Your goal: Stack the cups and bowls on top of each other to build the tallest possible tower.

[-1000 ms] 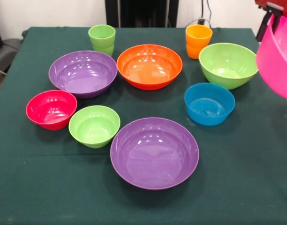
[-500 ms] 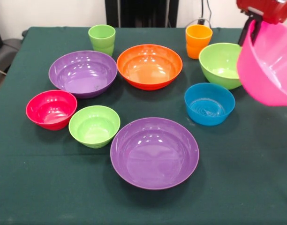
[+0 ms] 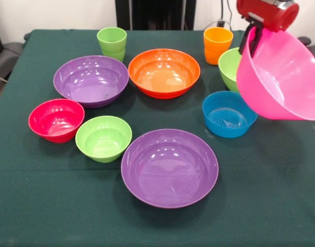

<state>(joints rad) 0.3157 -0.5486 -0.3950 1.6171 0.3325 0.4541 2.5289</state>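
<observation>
My gripper (image 3: 252, 40) is shut on the rim of the huge pink bowl (image 3: 281, 77), which hangs tilted in the air at the right, above the table. It covers most of the large lime green bowl (image 3: 229, 64) behind it and overlaps the small blue bowl (image 3: 227, 114). On the table lie a purple bowl (image 3: 169, 167) at the front, another purple bowl (image 3: 91, 80) at the left, the orange bowl (image 3: 164, 72), a red bowl (image 3: 56, 119) and a small lime green bowl (image 3: 103, 138). The light green cup (image 3: 111, 43) and orange cup (image 3: 217, 43) stand at the back.
A dark green cloth (image 3: 49, 200) covers the table. A dark chair (image 3: 3, 56) shows at the left edge.
The gripper has carried the pink bowl leftward from the right edge in over the table. The pink bowl now hides most of the large lime green bowl.
</observation>
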